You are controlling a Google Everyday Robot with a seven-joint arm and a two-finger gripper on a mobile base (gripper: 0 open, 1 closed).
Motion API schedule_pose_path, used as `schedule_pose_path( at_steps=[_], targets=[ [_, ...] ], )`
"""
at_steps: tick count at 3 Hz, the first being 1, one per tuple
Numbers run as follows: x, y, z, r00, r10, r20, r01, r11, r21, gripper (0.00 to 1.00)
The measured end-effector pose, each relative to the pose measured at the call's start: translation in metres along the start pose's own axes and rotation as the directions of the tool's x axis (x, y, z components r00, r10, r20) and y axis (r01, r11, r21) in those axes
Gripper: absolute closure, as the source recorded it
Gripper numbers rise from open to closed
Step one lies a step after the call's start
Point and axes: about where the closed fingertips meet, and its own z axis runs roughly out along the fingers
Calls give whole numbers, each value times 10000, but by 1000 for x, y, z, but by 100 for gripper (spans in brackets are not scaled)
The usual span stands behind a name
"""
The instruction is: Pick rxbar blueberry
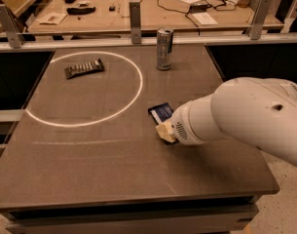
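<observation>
The rxbar blueberry (161,113), a flat dark blue wrapper with a white label patch, lies on the dark table right of the white circle; its right end is hidden by my arm. My gripper (165,132) shows as a pale yellowish tip at the end of the bulky white arm. It sits low over the table, closed on the bar.
A dark brown shiny bar wrapper (84,68) lies inside the white circle (133,99) at the upper left. A silver can (164,48) stands upright at the table's back edge. The table's front edge (138,199) is near. A cluttered bench stands behind.
</observation>
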Motion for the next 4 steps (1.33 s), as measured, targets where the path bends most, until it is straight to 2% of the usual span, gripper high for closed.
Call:
schedule_pose_path(
  at_steps=[2, 4],
  targets=[
    [-1, -2, -1, 10000, -27, 35, 27, 10000, -71, 100],
    [-33, -20, -25, 9928, 200, 1180, -118, 9975, -696, 100]
  ],
)
